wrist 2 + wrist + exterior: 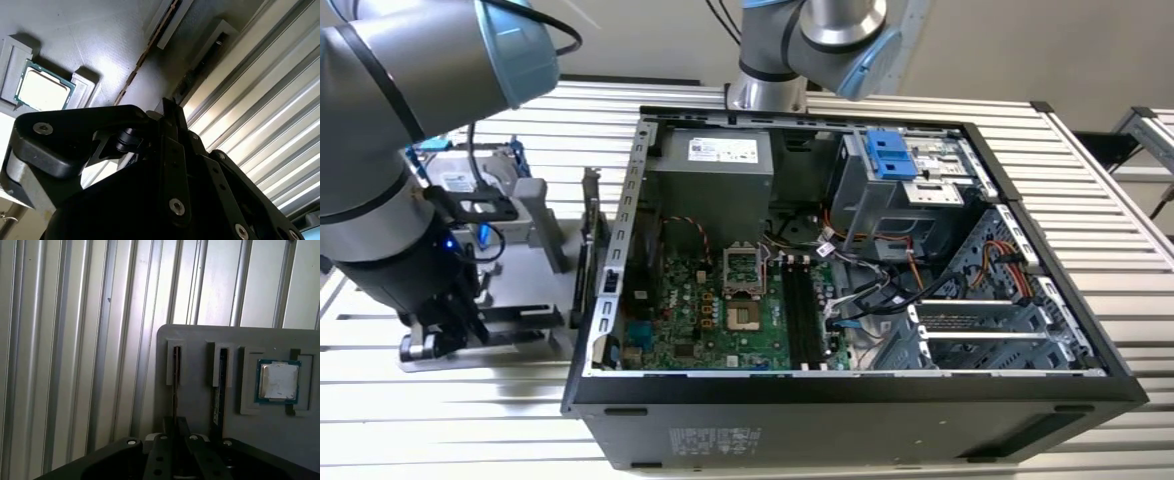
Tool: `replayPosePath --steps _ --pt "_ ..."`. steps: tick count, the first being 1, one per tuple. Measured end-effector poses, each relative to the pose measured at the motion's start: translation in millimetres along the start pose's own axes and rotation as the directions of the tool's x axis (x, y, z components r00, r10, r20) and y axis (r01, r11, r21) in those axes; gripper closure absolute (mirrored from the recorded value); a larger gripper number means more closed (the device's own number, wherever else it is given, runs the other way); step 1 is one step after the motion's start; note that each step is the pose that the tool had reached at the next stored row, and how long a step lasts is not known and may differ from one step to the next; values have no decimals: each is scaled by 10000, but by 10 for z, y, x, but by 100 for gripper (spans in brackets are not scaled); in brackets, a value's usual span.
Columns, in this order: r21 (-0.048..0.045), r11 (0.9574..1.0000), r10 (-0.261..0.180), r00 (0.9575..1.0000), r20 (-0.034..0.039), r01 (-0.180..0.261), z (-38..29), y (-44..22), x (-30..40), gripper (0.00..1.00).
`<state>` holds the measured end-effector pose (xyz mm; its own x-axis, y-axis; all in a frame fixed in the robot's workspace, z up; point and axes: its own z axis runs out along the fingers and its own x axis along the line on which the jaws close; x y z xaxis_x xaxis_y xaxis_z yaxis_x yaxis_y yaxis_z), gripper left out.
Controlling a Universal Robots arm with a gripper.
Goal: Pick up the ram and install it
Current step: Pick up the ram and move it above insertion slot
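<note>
The ram stands thin edge toward me in one slot of a grey holder, with a second stick in the slot beside it. My gripper sits low by the first stick, and its black fingers are drawn together. In the second wrist view the gripper tapers to a narrow tip over the same grey holder. In the exterior view the gripper is low over the holder, on the exterior view's left of the open computer case.
A square processor chip lies in a recess of the holder, beside the sticks. Inside the case, the green motherboard carries long black memory slots. Cables, a drive cage with a blue frame and a power supply crowd the case. The table is ribbed metal.
</note>
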<state>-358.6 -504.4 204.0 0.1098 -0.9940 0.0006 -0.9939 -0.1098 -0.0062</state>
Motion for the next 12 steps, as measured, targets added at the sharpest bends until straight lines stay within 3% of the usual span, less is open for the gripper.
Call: replayPosePath --steps 12 --pt "1 10000 22 10000 0 -22 -262 -2 0 100"
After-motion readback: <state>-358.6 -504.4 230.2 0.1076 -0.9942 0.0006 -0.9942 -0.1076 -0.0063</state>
